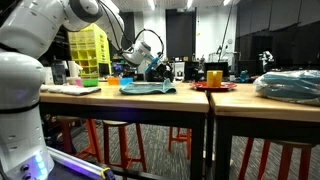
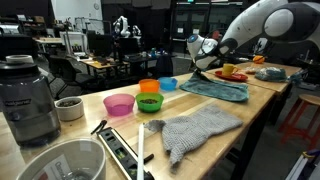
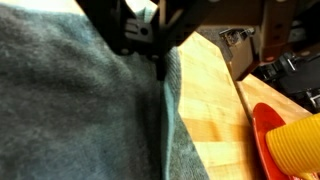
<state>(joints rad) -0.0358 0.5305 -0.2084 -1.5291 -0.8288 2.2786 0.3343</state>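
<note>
Claw [image 3: 157, 55] sits on the edge of a blue-grey towel [image 3: 80, 110] lying on the wooden table [image 3: 205, 100], not pinching it; towel mostly flat, not yet lifted.

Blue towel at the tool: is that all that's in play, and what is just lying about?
In play: tool, blue towel.
Lying about: gray cloth, pink bowl, orange bowl, green bowl, red plate, water bottle.
</note>
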